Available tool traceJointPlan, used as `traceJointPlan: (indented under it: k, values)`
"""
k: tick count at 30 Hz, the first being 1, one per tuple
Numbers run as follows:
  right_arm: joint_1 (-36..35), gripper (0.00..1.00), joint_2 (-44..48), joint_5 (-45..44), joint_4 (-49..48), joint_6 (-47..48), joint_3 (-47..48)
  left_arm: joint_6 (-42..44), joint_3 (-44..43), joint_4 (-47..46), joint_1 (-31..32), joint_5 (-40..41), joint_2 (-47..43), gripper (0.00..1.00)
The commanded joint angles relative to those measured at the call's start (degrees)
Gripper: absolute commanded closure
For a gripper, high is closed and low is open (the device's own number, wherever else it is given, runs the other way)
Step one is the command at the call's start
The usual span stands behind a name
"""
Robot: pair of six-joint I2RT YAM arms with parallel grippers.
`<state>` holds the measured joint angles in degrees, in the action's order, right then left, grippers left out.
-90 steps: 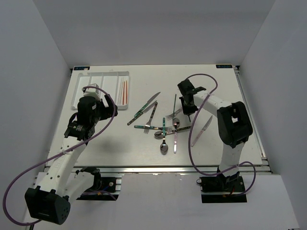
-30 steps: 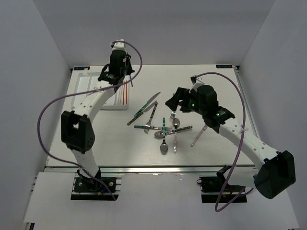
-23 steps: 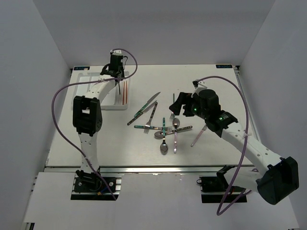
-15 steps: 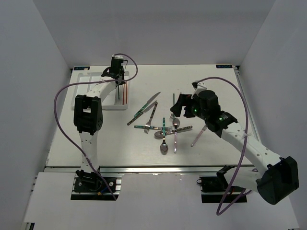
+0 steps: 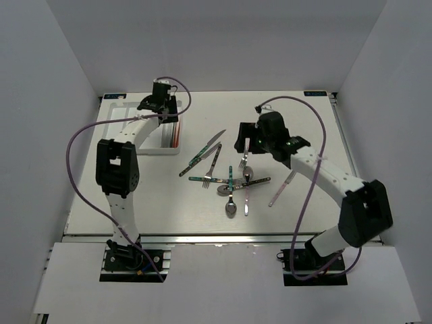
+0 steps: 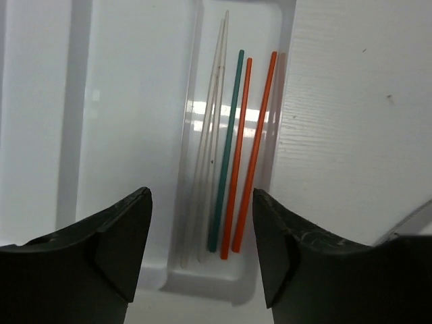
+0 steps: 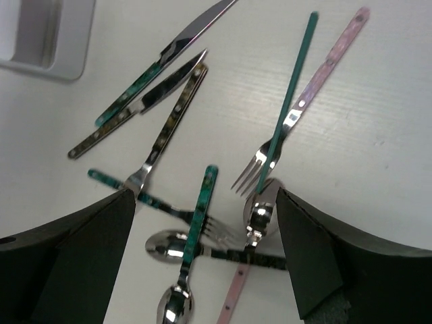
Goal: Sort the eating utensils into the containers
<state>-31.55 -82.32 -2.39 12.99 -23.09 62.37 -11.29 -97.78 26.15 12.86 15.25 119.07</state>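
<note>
**A:** How far along is the sorting?

**B:** Early, I'd judge. In the white rectangular plastic cutlery tray (image 6: 135, 101), only the rightmost compartment shows anything. Two thin orange chopsticks (image 6: 255, 152), one thin teal chopstick (image 6: 228, 148) and a couple of pale translucent sticks (image 6: 210, 128) lie lengthwise in it, side by side. The neighbouring compartment holds nothing, as far as the left wrist view shows it.

**A:** And what is left?

**B:** All the metal cutlery. The loose pile of metal forks, knives and spoons (image 5: 229, 179), with teal, pink and dark patterned handles, lies mid-surface, well apart from the tray. A second teal stick (image 7: 290, 94) crosses a pink-handled metal fork (image 7: 324, 67) there. A pink-handled metal knife (image 5: 283, 187) lies alone just right of the pile.

**A:** The arms?

**B:** The left gripper (image 6: 201, 223) hangs over the chopstick compartment, jaws parted with nothing between them. The right gripper (image 7: 202, 196) hovers above the pile, jaws spread wide and empty.

**A:** And the surroundings?

**B:** There's a white, faintly wood-grained surface (image 5: 310, 128) with plain pale grey walls (image 5: 223, 47) on three sides.
</note>
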Motion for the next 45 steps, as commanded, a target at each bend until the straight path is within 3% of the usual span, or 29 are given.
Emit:
traceJointPlan:
  k: [1,2,4,7,11,15,18,34,45]
  values:
    - [0.17,0.11,-7.56,-7.87,3.78,2.00,9.06,-3.73,-1.71,3.80,0.58,0.83,-13.38,0.28]
    - [0.17,0.11,-12.46,-9.54,7.27,1.91,13.61,-4.78,-1.54,6.43,0.67,0.93,-15.42,0.12]
    - [0.17,0.14,-16.97,-13.24,9.23,1.91,17.15,-7.60,-0.67,8.99,0.67,0.23,-22.77,0.02]
    - [0.17,0.30,-23.66,-14.57,11.88,2.09,22.44,-8.40,6.96,9.27,1.02,-0.74,-32.11,0.02]
    - [0.17,0.55,-29.89,-13.69,10.99,3.84,26.48,-7.35,24.42,3.66,1.02,-1.88,-50.19,0.02]
    - [0.17,0.62,-33.42,-15.36,13.81,4.11,30.79,-5.94,36.82,-0.48,1.02,-1.36,-59.81,0.02]
    - [0.17,0.63,-34.57,-15.10,13.20,4.02,30.88,-6.55,41.78,-1.72,1.02,-1.97,-61.41,0.02]
    - [1.31,0.67,-42.39,-19.32,15.04,6.30,36.16,-6.82,46.01,-1.54,1.02,-7.86,-60.80,0.02]
    - [2.37,0.80,-45.55,-15.27,15.48,5.25,36.25,-6.99,45.75,-1.46,1.02,-8.48,-60.35,0.02]
